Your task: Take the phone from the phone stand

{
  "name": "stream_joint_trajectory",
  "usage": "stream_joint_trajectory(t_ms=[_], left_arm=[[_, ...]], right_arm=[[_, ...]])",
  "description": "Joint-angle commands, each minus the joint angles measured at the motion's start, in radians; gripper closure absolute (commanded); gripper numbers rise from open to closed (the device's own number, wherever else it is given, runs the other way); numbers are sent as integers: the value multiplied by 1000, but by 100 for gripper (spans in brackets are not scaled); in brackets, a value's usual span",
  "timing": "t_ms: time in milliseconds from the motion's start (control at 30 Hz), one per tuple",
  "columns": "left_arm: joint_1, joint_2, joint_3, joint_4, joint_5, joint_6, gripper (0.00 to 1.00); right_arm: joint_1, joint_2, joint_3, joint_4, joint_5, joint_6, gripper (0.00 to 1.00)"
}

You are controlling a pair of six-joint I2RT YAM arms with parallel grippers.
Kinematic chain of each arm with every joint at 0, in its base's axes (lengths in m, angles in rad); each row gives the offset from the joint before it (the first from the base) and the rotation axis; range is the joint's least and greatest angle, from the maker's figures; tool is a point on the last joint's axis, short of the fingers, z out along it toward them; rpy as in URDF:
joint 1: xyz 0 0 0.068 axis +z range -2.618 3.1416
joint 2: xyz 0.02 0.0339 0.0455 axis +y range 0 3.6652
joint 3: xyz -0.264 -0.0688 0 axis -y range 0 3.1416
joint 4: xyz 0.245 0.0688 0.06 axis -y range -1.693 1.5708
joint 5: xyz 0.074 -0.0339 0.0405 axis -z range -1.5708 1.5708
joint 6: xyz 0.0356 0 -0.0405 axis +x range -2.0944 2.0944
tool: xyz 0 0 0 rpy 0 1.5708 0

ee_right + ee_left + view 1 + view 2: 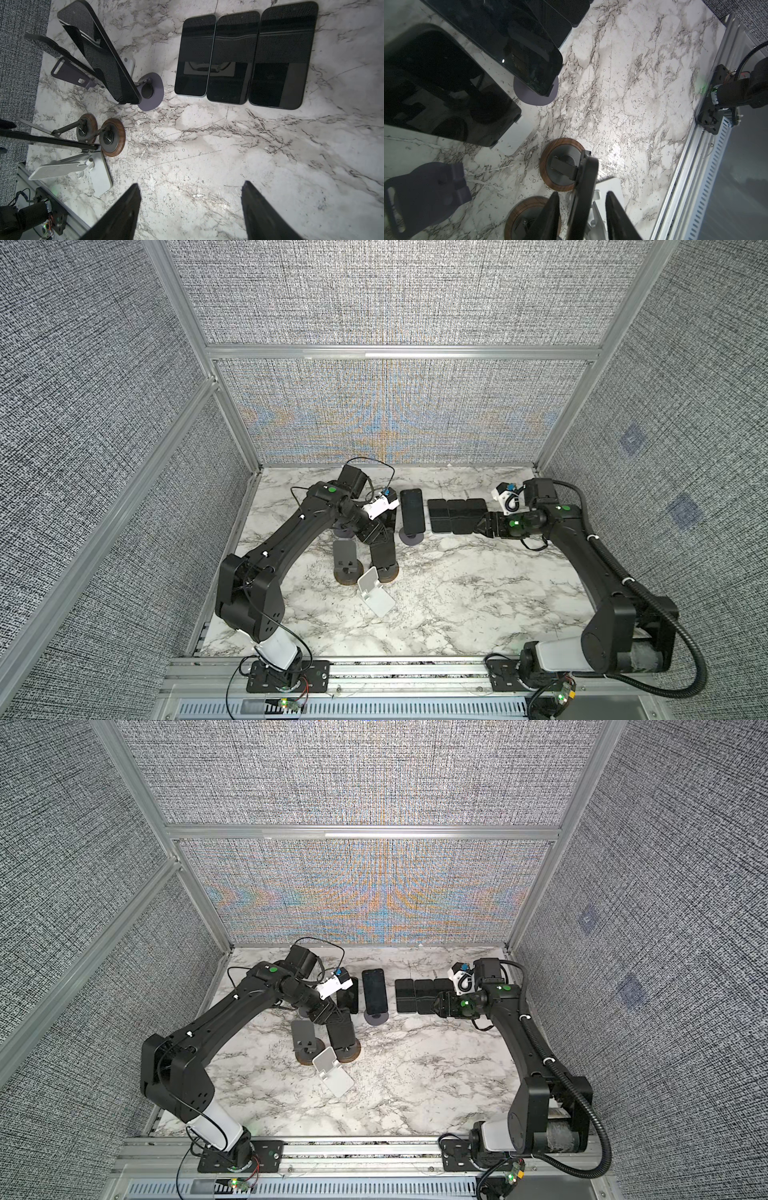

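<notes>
We see the left end effector (582, 192) with its jaws straddling the upper end of the phone (586, 176), thin gaps on either side, not clamped. The phone sits tilted in the phone stand (560, 153) with the wood-rimmed base, left of middle on the surface (457, 593). The left arm (286, 538) reaches far out, wrist folded back and down. The right end effector (191, 183) is released and empty, above bare marble near three flat phones (232, 58). The right arm (582, 560) is stretched along the right side, wrist turned inward.
</notes>
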Motion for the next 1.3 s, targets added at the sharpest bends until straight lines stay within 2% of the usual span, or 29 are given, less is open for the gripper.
stream_joint_trajectory(t_ms=[0, 200, 500, 733, 967, 1133, 1267], left_arm=[[1, 3, 8, -20, 21, 17, 68], [0, 21, 15, -32, 34, 22, 83], [-1, 13, 33, -53, 60, 20, 93], [0, -49, 24, -8, 89, -1, 100], [-1, -86, 24, 22, 160, -29, 100], [0, -116, 27, 49, 212, -63, 100], [0, -139, 26, 96, 275, -125, 100]], right_arm=[[11, -1, -3, 6, -31, -5, 28], [15, -47, -42, 27, -116, 15, 28], [25, -79, -77, 19, -130, 21, 28], [24, -129, -106, 33, -245, -5, 28], [18, -137, -92, 72, -307, -17, 28], [43, -113, -46, 54, -266, -35, 29], [149, -141, -14, 45, -122, -71, 30]])
